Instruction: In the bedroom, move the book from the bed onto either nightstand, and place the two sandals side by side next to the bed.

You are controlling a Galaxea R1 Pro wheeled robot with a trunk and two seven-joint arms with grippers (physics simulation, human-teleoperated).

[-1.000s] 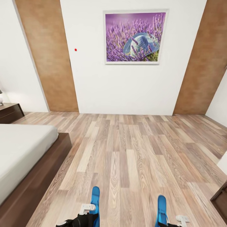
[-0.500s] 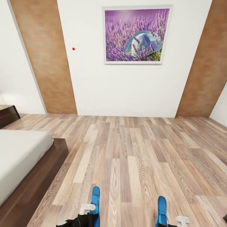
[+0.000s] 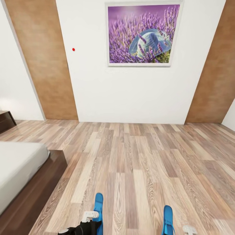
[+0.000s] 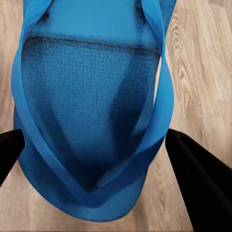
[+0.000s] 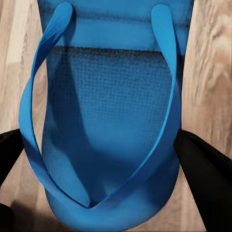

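Two bright blue sandals are held above the wood floor, one in each gripper. At the head view's lower edge the left sandal (image 3: 98, 209) sticks forward from my left gripper (image 3: 95, 225). The right sandal (image 3: 167, 218) does the same from my right gripper (image 3: 169, 230). In the left wrist view the sandal (image 4: 92, 106) lies between the black fingers (image 4: 198, 183), with the left gripper (image 4: 104, 164) shut on it. In the right wrist view the other sandal (image 5: 111, 121) sits in the shut right gripper (image 5: 108, 164). The bed (image 3: 19, 166) is at the left. The nightstand (image 3: 6, 120) peeks in at the far left edge. The book is out of view.
A white wall with a framed lavender picture (image 3: 140, 34) stands ahead, flanked by brown wood panels (image 3: 45, 65). Open wood floor (image 3: 137, 163) stretches between me and the wall. The bed's dark frame (image 3: 39, 195) borders the floor at the left.
The whole view has shifted: the bed and nightstand slid toward the left edge, and the dark furniture at the right edge has left the picture. Both sandals stay held as before.
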